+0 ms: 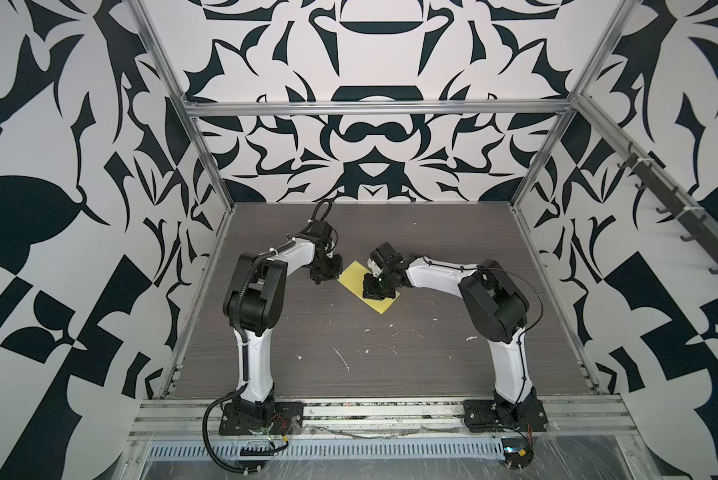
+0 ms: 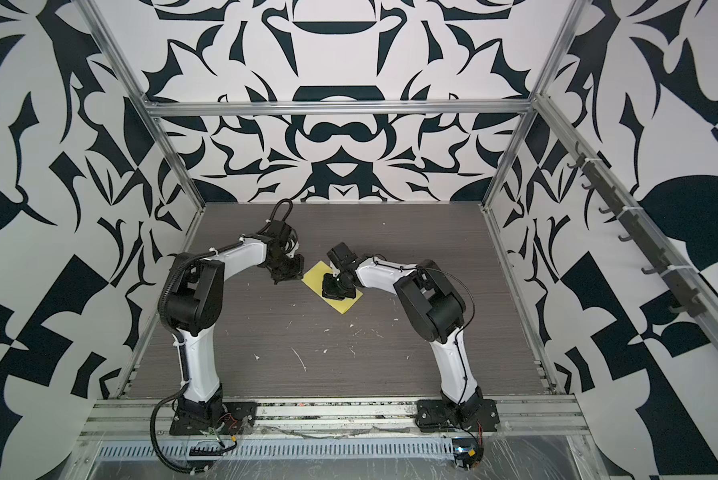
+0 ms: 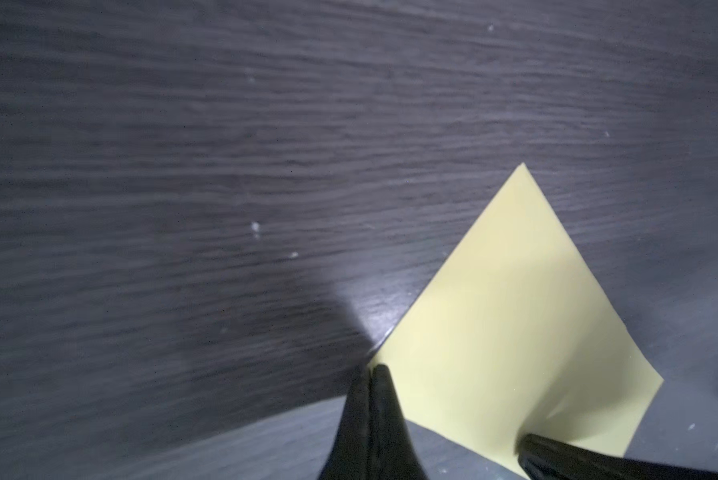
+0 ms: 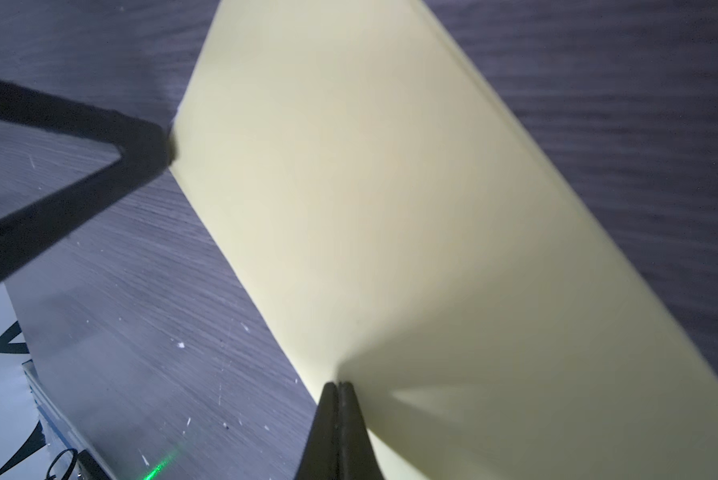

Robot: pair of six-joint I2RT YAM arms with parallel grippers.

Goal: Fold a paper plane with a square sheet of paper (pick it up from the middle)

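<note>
Square sheet of thin yellow paper [image 1: 349, 277], doubled into an oblong, flat on the middle of the dark wood-grain worktop [image 1: 349, 353].
Step, by judgement: pressing the first centre fold. Left arm's fingers [image 3: 384, 399] shut, tips at a corner; right arm's fingers [image 4: 351, 415] shut, tips on a long edge. Next calls for sharpening the crease while keeping the layers aligned.

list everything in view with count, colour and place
square sheet of paper: 1, yellow, mid-table between the tools
white flecks: many, white, scattered on the near table
table: 1, dark grey woodgrain, cell floor
walls: 3, black-and-white pattern, around the table
frame: 1, silver metal, along wall edges
hook rail: 1, dark, right wall
left arm: 1, white and black, left side
right arm: 1, white and black, right side
left tool: 1, black, shut, tips at a paper corner
right tool: 1, black, shut, tips at a paper edge
</note>
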